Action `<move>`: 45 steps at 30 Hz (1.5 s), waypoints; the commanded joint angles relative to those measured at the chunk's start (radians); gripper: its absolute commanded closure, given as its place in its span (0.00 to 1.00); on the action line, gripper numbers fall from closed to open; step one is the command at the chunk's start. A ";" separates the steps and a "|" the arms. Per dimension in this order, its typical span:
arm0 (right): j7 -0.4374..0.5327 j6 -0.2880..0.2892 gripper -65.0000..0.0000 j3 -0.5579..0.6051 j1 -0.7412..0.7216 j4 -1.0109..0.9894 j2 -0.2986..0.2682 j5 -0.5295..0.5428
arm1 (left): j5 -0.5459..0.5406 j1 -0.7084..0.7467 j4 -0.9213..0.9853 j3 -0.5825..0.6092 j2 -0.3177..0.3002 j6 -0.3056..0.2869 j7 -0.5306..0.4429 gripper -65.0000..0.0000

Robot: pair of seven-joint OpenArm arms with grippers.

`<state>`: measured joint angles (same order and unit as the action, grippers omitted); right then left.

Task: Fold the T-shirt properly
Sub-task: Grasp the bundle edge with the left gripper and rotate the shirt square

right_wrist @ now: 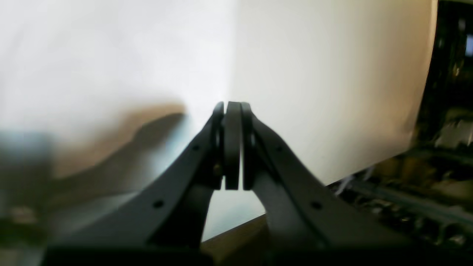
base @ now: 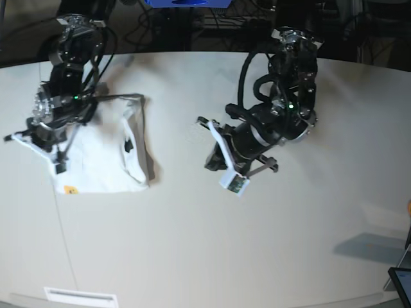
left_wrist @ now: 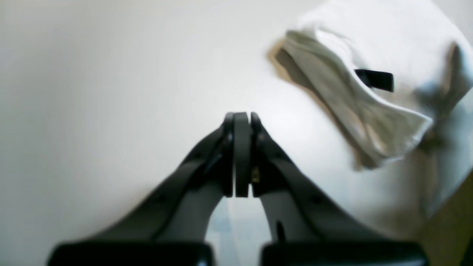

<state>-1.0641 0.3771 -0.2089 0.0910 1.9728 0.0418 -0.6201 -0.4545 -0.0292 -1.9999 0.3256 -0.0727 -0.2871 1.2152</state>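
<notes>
The white T-shirt (base: 103, 154) lies folded into a compact rectangle at the left of the table, with a small orange print spot at its front corner. In the left wrist view a folded edge of the T-shirt (left_wrist: 354, 107) and its black neck tag (left_wrist: 374, 79) show at the upper right. My left gripper (left_wrist: 242, 118) is shut on nothing over bare table, apart from the cloth. My right gripper (right_wrist: 232, 105) is shut and empty too. Its arm (base: 58, 109) hangs above the shirt's left side. Bright white cloth (right_wrist: 92, 55) seems to fill that view's left half.
The pale table (base: 257, 244) stretches wide to the front and right. Its curved edge (right_wrist: 369, 166) runs close beside my right gripper, with dark cluttered equipment beyond. My left arm (base: 270, 128) stands at mid table. A white label (base: 80, 296) lies at the front edge.
</notes>
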 commanded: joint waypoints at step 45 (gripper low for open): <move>0.114 -0.007 1.00 -0.493 -0.035 -0.194 -0.198 0.185 | -0.028 -0.140 0.486 0.393 0.024 0.160 -0.156 1.00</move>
<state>-0.9653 0.3771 -0.6998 0.0666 1.7622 -0.1371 -0.4244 -0.5121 -0.1608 -1.5017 0.7269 -0.0383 -0.1383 1.0340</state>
